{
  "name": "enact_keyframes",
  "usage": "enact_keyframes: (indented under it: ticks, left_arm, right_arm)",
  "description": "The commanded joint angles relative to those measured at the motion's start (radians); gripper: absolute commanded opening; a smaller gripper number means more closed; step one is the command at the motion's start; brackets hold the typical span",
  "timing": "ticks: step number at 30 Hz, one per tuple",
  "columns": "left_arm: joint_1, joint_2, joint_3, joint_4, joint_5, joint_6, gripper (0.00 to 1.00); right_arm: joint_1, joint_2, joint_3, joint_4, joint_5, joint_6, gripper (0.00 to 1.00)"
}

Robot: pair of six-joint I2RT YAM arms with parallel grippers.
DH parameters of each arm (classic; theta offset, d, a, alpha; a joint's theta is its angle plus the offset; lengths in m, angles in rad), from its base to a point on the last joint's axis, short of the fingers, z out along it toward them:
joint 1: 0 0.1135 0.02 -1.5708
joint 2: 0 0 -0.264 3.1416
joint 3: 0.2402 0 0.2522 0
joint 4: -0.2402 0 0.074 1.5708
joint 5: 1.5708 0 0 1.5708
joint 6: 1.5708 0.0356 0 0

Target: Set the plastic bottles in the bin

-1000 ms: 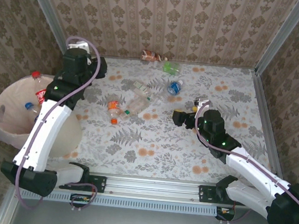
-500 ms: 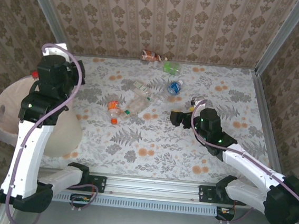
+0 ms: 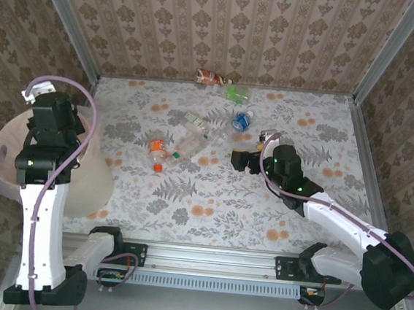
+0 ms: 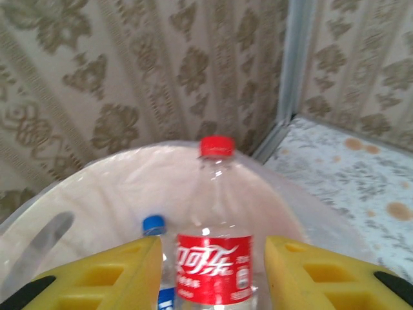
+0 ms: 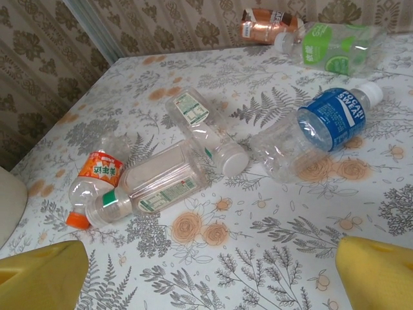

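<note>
My left gripper (image 4: 213,261) is part open and empty above a clear plastic bottle (image 4: 213,268) with a red label and red cap, standing upright in the bin (image 4: 97,187). A blue-capped bottle (image 4: 153,226) lies inside the bin. In the top view the left arm hangs over the pale bin (image 3: 3,172). My right gripper (image 5: 213,258) stands open and empty low over the table, facing several loose bottles: an orange-labelled one (image 5: 97,174), a clear one (image 5: 155,184), another clear one (image 5: 206,132) and a blue-labelled one (image 5: 326,119).
A green-labelled bottle (image 5: 335,48) and a brown one (image 5: 268,26) lie by the back wall. The right gripper (image 3: 240,159) is just right of the bottle cluster (image 3: 190,135). Patterned walls close the table on three sides; bare floral tabletop (image 3: 210,199) lies near the arms.
The left arm has swung left from the table's edge to over the bin. The right gripper has crept a little left toward the bottles.
</note>
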Motion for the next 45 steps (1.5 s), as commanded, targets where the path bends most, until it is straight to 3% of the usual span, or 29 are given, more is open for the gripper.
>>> enact_keyframes:
  ticks: [1, 15, 20, 22, 27, 32, 36, 39, 41, 45]
  left_arm:
    - [0.074, -0.012, -0.022, -0.077, -0.003, -0.029, 0.46]
    - [0.553, 0.027, -0.083, -0.055, 0.206, 0.052, 0.47]
    - [0.594, 0.037, -0.085, -0.045, 0.361, 0.036, 0.47]
    - [0.58, 0.034, -0.07, -0.057, 0.41, 0.016, 0.53]
    - [0.43, 0.026, 0.015, -0.11, 0.469, -0.048, 0.63]
    - [0.022, 0.017, 0.089, -0.095, 0.306, -0.123, 0.73]
    - [-0.231, 0.052, 0.047, 0.003, 0.259, -0.173, 0.78]
    - [-0.393, 0.119, -0.017, 0.111, 0.242, -0.211, 0.89]
    - [-0.456, 0.18, -0.084, 0.209, 0.255, -0.24, 0.99]
    - [-0.511, 0.378, -0.113, 0.304, 0.441, -0.285, 1.0]
  right_arm:
    - [0.004, 0.019, 0.044, 0.02, -0.029, -0.008, 1.0]
    - [0.004, 0.031, 0.064, 0.013, -0.045, -0.02, 1.0]
    - [0.004, 0.033, 0.066, 0.012, -0.043, -0.02, 1.0]
    - [0.004, 0.035, 0.066, 0.015, -0.042, -0.016, 1.0]
    - [0.004, 0.051, 0.069, 0.014, -0.04, -0.003, 1.0]
    - [0.004, 0.083, 0.07, 0.03, -0.033, 0.042, 1.0]
    - [0.004, 0.141, 0.11, -0.021, 0.013, 0.096, 1.0]
    - [0.004, 0.184, 0.159, -0.083, 0.023, 0.143, 1.0]
    - [0.004, 0.195, 0.167, -0.087, 0.044, 0.177, 1.0]
    - [0.004, 0.178, 0.148, -0.076, 0.078, 0.208, 1.0]
